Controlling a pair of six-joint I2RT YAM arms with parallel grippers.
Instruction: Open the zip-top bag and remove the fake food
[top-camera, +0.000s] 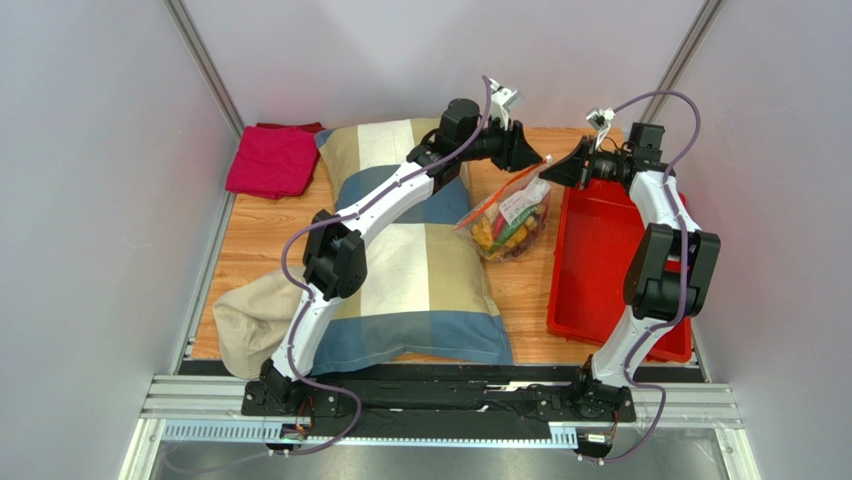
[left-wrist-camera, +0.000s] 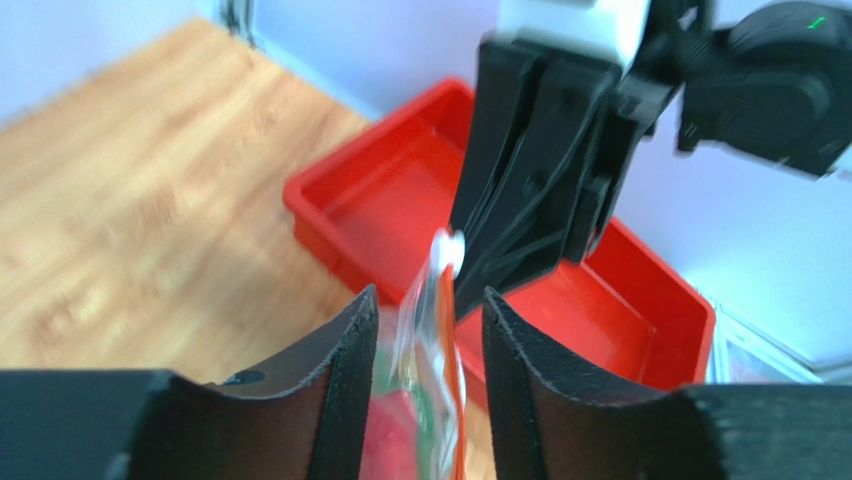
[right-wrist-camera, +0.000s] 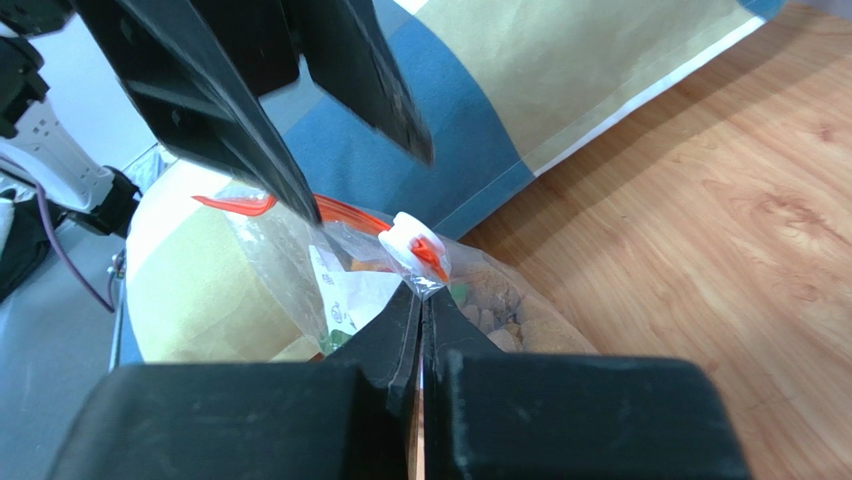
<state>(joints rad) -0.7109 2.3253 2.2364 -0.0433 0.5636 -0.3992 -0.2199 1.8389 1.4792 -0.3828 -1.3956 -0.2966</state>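
Observation:
The zip-top bag (top-camera: 508, 212) hangs lifted between the two grippers, above the pillow's right edge. Its red-orange zip strip (right-wrist-camera: 340, 212) and white slider (right-wrist-camera: 412, 245) are at the top. The fake food (top-camera: 503, 234) fills the bottom: orange, green and dark bits, with beige pieces (right-wrist-camera: 500, 310) in the right wrist view. My right gripper (right-wrist-camera: 422, 292) is shut on the bag's corner just below the slider. My left gripper (left-wrist-camera: 425, 325) is open, its fingers (left-wrist-camera: 345, 380) straddling the bag's top edge (left-wrist-camera: 440, 340) with a gap on both sides.
A red tray (top-camera: 610, 265) lies on the right under the right arm and also shows in the left wrist view (left-wrist-camera: 400, 195). A large checked pillow (top-camera: 420, 260) covers the middle. A red cloth (top-camera: 272, 160) lies at back left, a beige cloth (top-camera: 243, 322) at front left.

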